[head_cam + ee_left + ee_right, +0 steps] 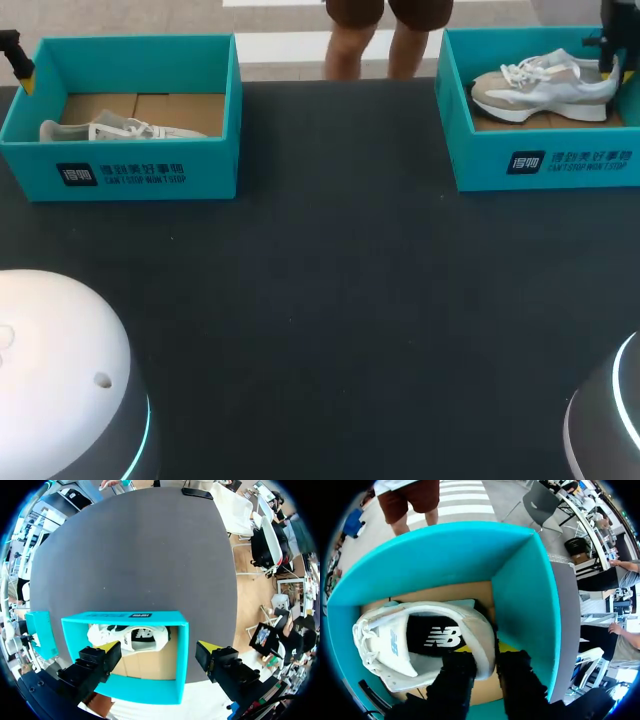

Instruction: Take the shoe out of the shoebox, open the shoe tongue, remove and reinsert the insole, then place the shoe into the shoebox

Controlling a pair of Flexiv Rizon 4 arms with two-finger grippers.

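A white and grey shoe (pixel 545 88) lies in the teal shoebox (pixel 545 160) at the table's far right. My right gripper (pixel 610 65) hangs over its heel. In the right wrist view the shoe (pixel 420 630) lies on the box's cardboard floor, heel close to the teal wall (pixel 520 595). My right gripper (pixel 485 657) straddles the heel collar, one finger inside the shoe and one outside, both pressed on it. My left gripper (pixel 160 650) stands open high above a second teal box (pixel 125 617) holding another white shoe (pixel 127 636).
The second box (pixel 140 170) with its shoe (pixel 110 130) stands at the far left, my left gripper (pixel 18 60) over its outer corner. Dark table surface (pixel 330 300) stretches between the boxes. My arms' rounded bases (pixel 60 370) fill the near corners.
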